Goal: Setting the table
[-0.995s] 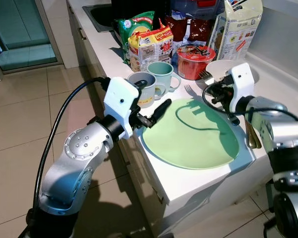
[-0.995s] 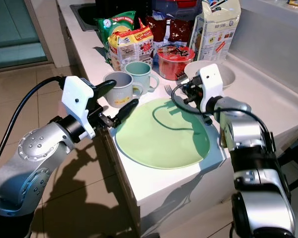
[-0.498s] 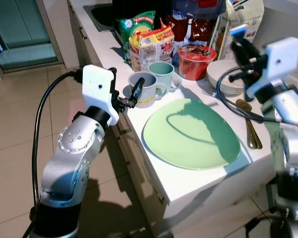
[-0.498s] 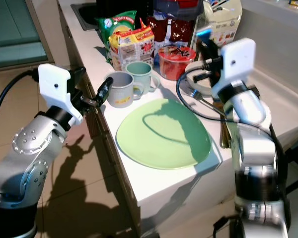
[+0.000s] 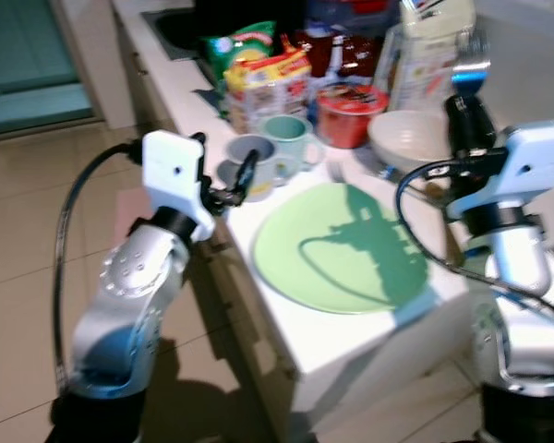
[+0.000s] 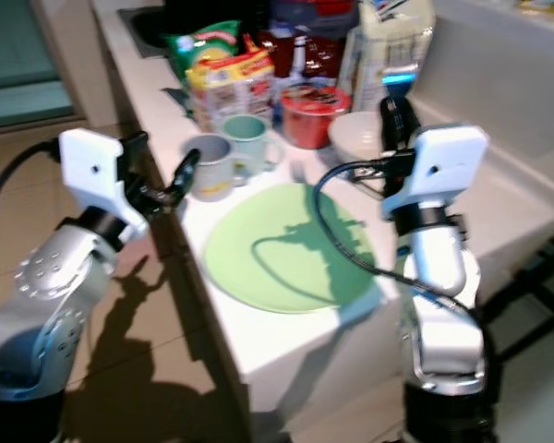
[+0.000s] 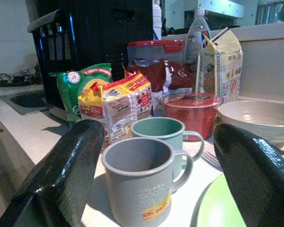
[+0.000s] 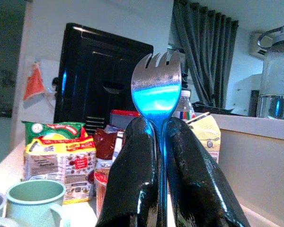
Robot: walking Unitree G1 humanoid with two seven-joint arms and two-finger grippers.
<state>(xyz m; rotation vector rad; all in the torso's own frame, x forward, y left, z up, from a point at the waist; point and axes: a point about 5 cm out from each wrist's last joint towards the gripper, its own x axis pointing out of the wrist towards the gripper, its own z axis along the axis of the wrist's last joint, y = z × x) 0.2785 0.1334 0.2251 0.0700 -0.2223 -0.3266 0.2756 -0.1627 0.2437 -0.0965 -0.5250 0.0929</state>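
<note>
A pale green plate (image 5: 342,249) lies flat near the counter's front edge. My right gripper (image 8: 160,142) is raised above the plate's far right side and is shut on a metal fork (image 8: 156,90), held upright with its tines up (image 5: 470,72). A second fork (image 5: 336,172) lies on the counter at the plate's far rim. My left gripper (image 5: 244,175) hovers open off the counter's left edge. A grey mug (image 7: 139,184) stands just ahead of it, framed between the two fingers (image 7: 61,175). A teal mug (image 7: 161,132) stands right behind the grey one.
A white bowl (image 5: 411,138) sits behind the plate, close to my right gripper. A red noodle cup (image 5: 346,111), snack packets (image 5: 263,78) and a carton (image 5: 434,41) crowd the back of the counter. A sink (image 5: 180,23) lies far left. Tiled floor (image 5: 37,231) lies left of the counter.
My right gripper has lifted from the counter beside the plate with the fork in it. My left gripper has drawn back from the plate's edge to the grey mug. The camera has shifted.
</note>
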